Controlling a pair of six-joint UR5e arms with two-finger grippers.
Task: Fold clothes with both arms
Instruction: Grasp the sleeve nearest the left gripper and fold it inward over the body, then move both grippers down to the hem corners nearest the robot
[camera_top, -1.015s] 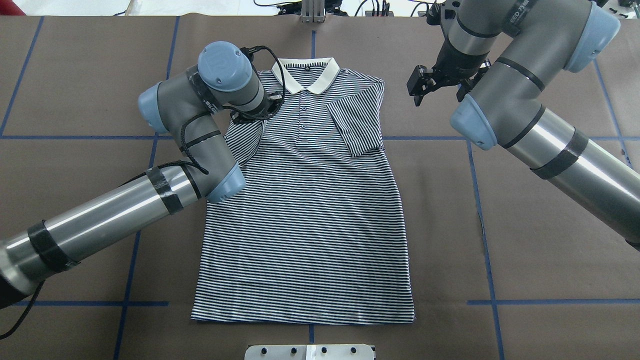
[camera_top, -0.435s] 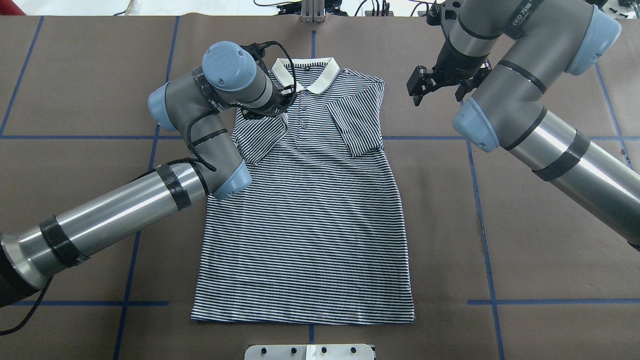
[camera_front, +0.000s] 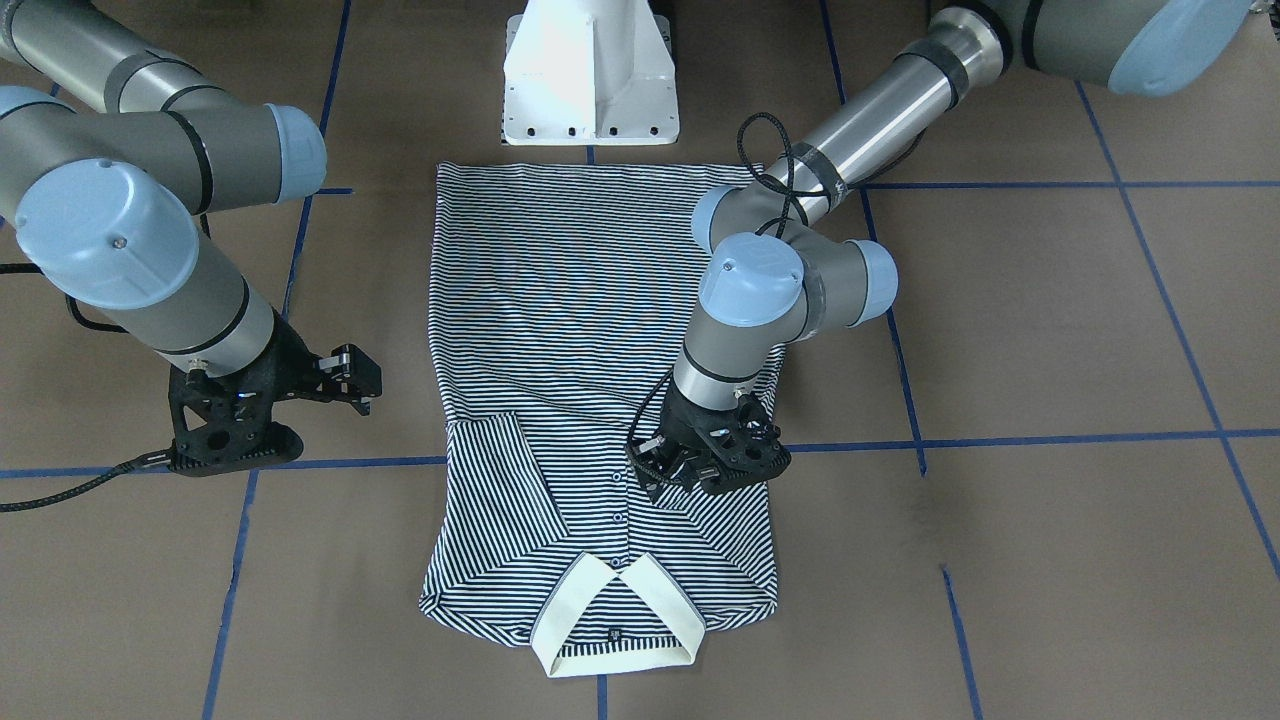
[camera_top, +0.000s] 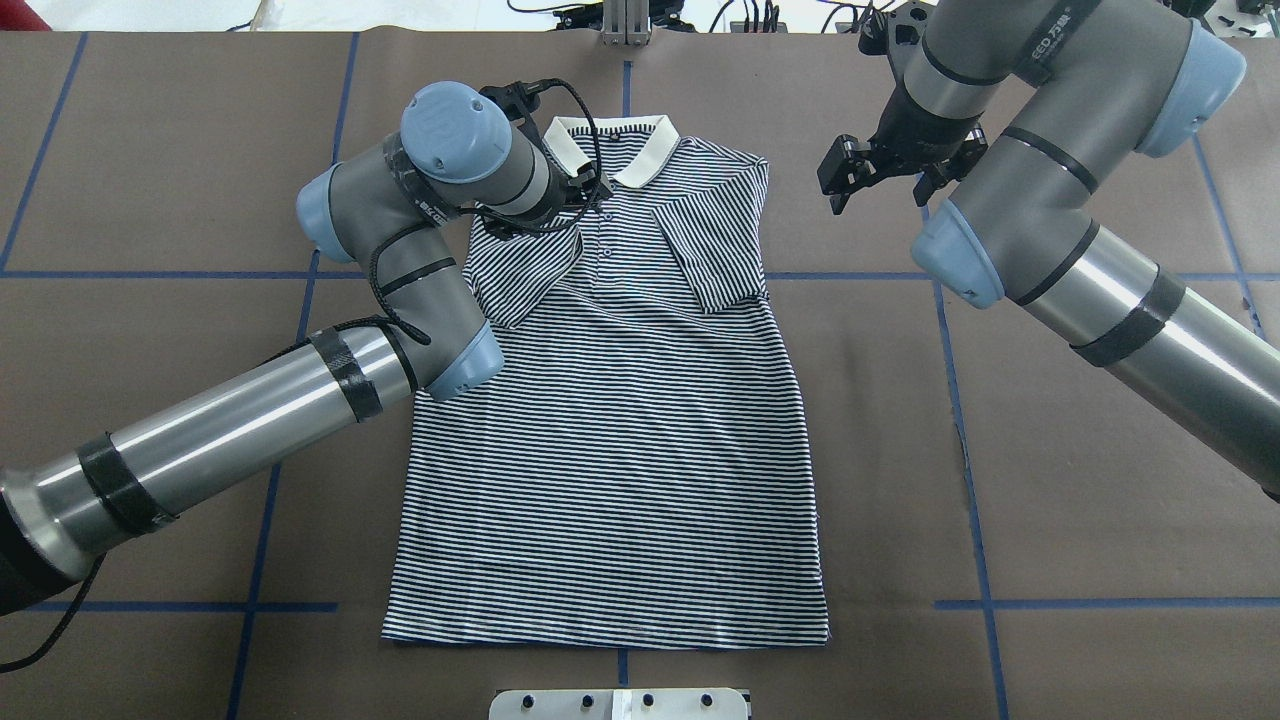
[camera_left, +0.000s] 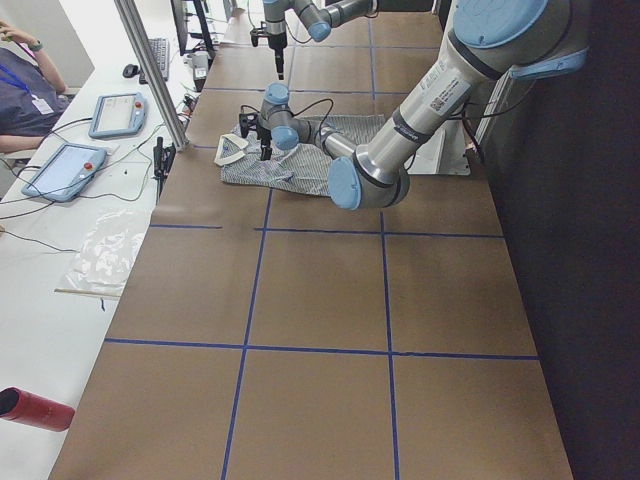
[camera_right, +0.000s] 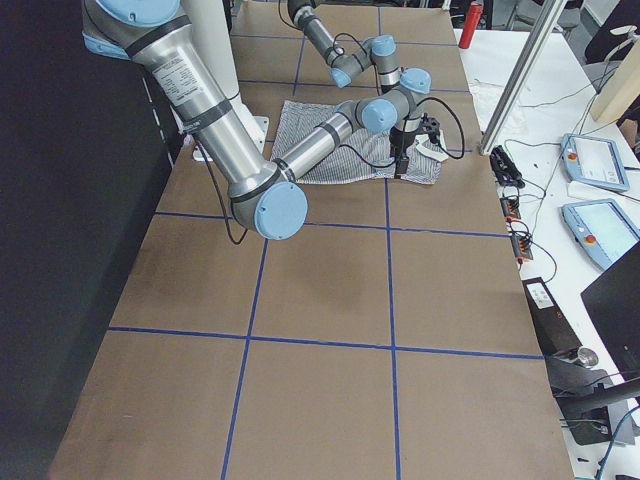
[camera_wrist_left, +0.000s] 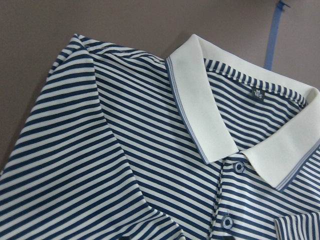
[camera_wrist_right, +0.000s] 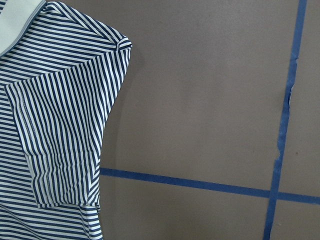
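My left jaws, now opening, have carried the sleeve (camera_top: 520, 275) toward 3 o'clock across the shirt (camera_top: 610, 450); my right jaws stay open at the shirt's 2 o'clock.

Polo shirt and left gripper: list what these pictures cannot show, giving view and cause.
Left gripper: jaws hidden under its own wrist, overhead view.
Collar label: lettering too small, left wrist view.
Polo shirt: tiny in both side views.

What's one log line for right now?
polo shirt: both sleeves folded in | left gripper: over shirt, opening | right gripper: open, beside shirt
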